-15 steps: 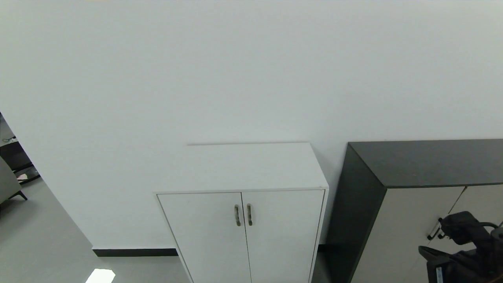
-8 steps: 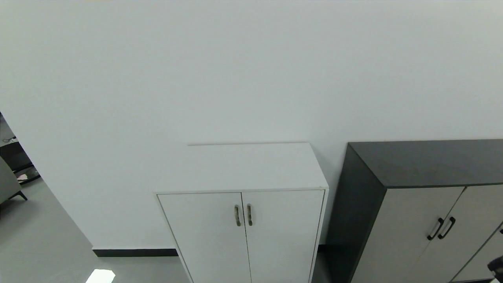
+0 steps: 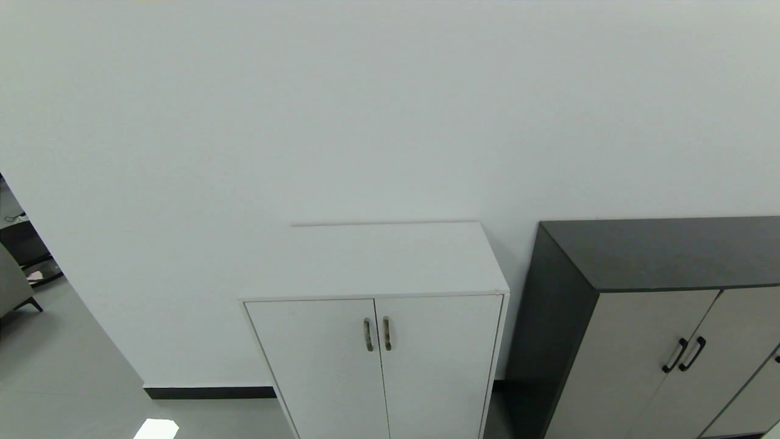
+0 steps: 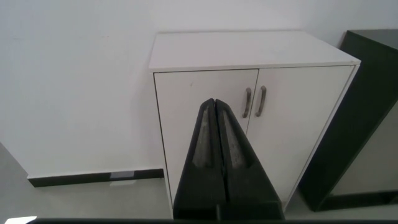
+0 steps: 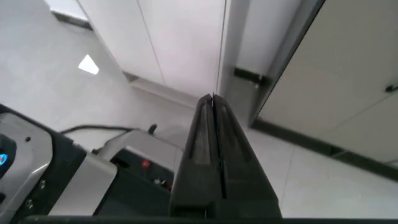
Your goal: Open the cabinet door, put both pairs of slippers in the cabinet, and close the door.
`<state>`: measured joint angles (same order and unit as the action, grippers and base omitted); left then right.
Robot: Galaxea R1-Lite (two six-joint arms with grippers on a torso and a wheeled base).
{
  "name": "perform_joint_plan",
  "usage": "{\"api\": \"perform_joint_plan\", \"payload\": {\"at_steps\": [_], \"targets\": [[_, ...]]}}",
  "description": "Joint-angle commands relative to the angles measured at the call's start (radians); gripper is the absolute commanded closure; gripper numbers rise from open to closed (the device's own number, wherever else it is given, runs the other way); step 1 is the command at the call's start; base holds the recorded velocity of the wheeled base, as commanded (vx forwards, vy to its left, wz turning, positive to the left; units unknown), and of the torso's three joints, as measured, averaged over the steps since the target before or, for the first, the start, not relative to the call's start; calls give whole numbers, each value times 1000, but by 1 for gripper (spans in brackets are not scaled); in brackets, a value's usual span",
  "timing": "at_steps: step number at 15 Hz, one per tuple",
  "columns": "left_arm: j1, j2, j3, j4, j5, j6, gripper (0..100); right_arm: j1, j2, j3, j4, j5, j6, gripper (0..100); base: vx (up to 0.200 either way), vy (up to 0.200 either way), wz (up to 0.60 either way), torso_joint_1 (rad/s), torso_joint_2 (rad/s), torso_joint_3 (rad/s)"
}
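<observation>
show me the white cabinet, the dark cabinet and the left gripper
white cabinet (image 3: 390,259), head view, on its top panel
dark cabinet (image 3: 670,250), head view, on its top surface
left gripper (image 4: 215,107), left wrist view, at its shut fingertips

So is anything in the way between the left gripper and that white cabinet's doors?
Nothing visible. The left gripper, shut, faces the closed cabinet across open space, and the handles at the middle are unobstructed.
</observation>
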<state>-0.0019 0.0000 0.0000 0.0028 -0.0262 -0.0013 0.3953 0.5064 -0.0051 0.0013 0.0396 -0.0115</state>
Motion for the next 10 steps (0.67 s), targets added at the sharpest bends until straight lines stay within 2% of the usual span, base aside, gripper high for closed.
{"api": "perform_joint_plan", "payload": {"at_steps": [1,3,5,7,10], "targets": [[0,2,0,0,0,0,100,-6,-35,5,-1,-1,-1,100,0,0,0,0,0,0],[0,0,0,0,0,0,100,-84,-112,5,-1,-6,-1,100,0,0,0,0,0,0],[0,2,0,0,0,0,100,-230,-241,5,-1,-6,1,100,0,0,0,0,0,0],[0,0,0,0,0,0,100,-319,-296,5,-1,-6,1,100,0,0,0,0,0,0],[0,0,0,0,2,-2,100,-335,-397,5,-1,-6,2,100,0,0,0,0,0,0]]}}
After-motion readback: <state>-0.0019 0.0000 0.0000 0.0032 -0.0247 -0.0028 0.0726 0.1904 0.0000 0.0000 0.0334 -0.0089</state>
